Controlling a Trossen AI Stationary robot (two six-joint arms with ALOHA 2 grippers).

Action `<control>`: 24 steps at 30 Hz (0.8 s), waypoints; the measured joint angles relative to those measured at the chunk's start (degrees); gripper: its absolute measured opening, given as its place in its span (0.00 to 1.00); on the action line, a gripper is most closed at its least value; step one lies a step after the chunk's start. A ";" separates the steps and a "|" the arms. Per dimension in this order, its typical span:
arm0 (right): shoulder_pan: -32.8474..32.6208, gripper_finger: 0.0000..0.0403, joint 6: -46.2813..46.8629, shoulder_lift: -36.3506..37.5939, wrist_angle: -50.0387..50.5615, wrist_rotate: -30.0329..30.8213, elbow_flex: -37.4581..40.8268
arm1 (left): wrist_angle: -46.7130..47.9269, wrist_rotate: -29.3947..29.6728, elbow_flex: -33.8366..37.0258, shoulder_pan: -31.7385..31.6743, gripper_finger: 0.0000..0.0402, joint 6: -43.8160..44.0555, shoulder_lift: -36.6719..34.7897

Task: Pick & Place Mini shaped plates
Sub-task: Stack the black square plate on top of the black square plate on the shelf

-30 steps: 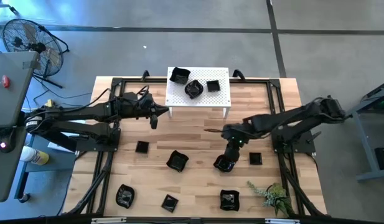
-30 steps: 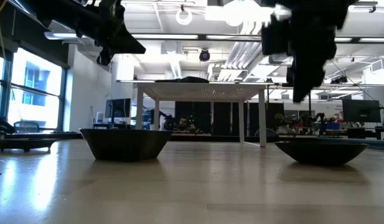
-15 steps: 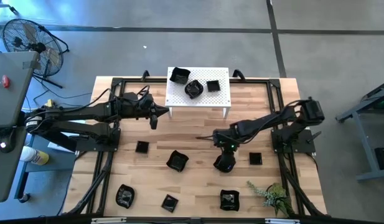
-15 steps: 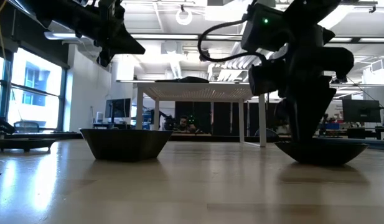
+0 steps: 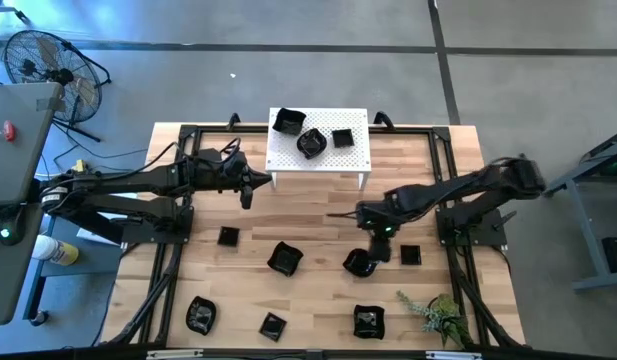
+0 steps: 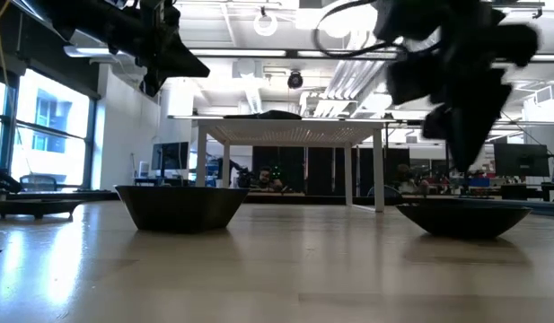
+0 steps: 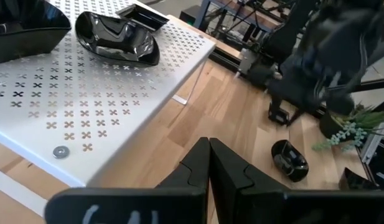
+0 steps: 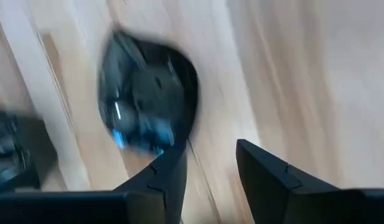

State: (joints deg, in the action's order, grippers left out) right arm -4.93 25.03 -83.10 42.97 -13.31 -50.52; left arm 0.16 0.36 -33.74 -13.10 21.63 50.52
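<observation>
No brand, label or readable writing shows anywhere in these views.

Seen from above, a light wooden table [image 5: 318,290] with a black metal frame stands on a grey concrete floor [image 5: 288,60]. A white perforated stand [image 5: 320,150] sits at the far middle of the table, carrying three mini shaped plates [image 5: 310,143], glossy and black. More black plates lie scattered on the wood: a small square one [image 5: 228,237], a wavy one [image 5: 284,259], one near the front left corner [image 5: 200,315], another small square one [image 5: 273,325], one near the front [image 5: 367,321] and a square one [image 5: 410,255] on the right. A sprig of green plant [image 5: 435,313] lies at the front right corner. A black floor fan [image 5: 48,68] stands off the table to the far left, beside a grey desk [image 5: 13,130].

The left gripper [image 5: 248,190] hangs above the table just beside the stand's left front leg, its fingers [image 7: 201,165] pressed together on nothing. The right gripper [image 5: 376,250] hangs over a rounded black plate [image 5: 360,264] in the table's right middle. In the right wrist view its fingers [image 8: 266,174] stand apart, released, with the plate [image 8: 148,99] beyond them and not grasped.

From table height, two dark bowl-like plates [image 6: 180,207] [image 6: 463,218] rest on the wood, with the white stand [image 6: 294,135] behind them. Beyond is a large open room with ceiling pipes, bright lights and tall windows [image 6: 43,126] on one side.
</observation>
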 joint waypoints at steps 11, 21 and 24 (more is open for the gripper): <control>1.84 0.33 -5.70 14.89 9.43 -0.32 11.85 | 0.00 0.38 0.00 0.00 0.00 -0.39 0.00; 1.93 0.33 -5.54 15.42 4.81 -0.45 16.72 | 0.00 0.69 0.00 0.00 0.00 0.92 0.00; 2.04 0.33 -4.97 14.51 4.88 -0.16 16.73 | 0.00 0.72 0.00 0.00 0.00 0.94 0.00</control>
State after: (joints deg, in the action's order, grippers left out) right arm -2.89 20.06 -68.59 47.84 -13.47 -33.79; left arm 0.16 1.08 -33.74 -13.10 22.57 50.52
